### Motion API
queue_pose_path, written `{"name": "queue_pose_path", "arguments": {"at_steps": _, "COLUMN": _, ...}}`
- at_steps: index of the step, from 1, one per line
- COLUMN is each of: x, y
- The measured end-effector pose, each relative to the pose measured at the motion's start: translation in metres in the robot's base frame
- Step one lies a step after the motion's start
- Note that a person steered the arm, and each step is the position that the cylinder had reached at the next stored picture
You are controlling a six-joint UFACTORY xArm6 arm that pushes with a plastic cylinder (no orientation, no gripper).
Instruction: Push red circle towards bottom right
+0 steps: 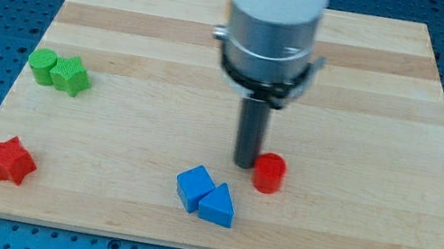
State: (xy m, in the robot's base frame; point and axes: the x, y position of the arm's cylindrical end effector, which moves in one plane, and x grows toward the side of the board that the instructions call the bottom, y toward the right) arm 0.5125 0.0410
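**Tip on red circle's upper-left flank, push toward bottom right underway**

My tip [244, 164] sits touching or just beside the red circle [268, 172], on its upper-left side. No fingers on this rig, so nothing opens or closes and nothing is held: plain rod end, contact only by pushing.

Red circle pos: lower-middle of wooden board [387, 126], slightly to view's right of centre, w/ open board between it and the bottom-right corner. Blue square-ish block [194, 186] and blue triangle [218, 205] lie to its lower left, near but apart.

Doing the step well (judgement): keep tip behind the circle on the line running to the bottom-right corner. Round block will prob. roll off the rod if contact goes off-centre, so correct early w/ small sideways shifts. Slow near board edge.

Arm pose: rod approx. vertical, hanging from a grey cylindrical flange w/ white housing above; arm body enters from view's top, hides part of board's top-centre.

Elsewhere: two green blocks [58, 72] touching at view's left; red star [11, 160] bottom left. Both well apart from path.
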Motion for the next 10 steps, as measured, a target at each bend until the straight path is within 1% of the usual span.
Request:
{"name": "queue_pose_path", "arguments": {"at_steps": 1, "x": 0.000, "y": 0.057}}
{"name": "queue_pose_path", "arguments": {"at_steps": 2, "x": 0.000, "y": 0.061}}
{"name": "queue_pose_path", "arguments": {"at_steps": 3, "x": 0.000, "y": 0.044}}
{"name": "queue_pose_path", "arguments": {"at_steps": 4, "x": 0.006, "y": 0.044}}
{"name": "queue_pose_path", "arguments": {"at_steps": 6, "x": 0.027, "y": 0.064}}
{"name": "queue_pose_path", "arguments": {"at_steps": 8, "x": 0.029, "y": 0.029}}
{"name": "queue_pose_path", "arguments": {"at_steps": 9, "x": 0.039, "y": 0.032}}
{"name": "queue_pose_path", "arguments": {"at_steps": 10, "x": 0.053, "y": 0.054}}
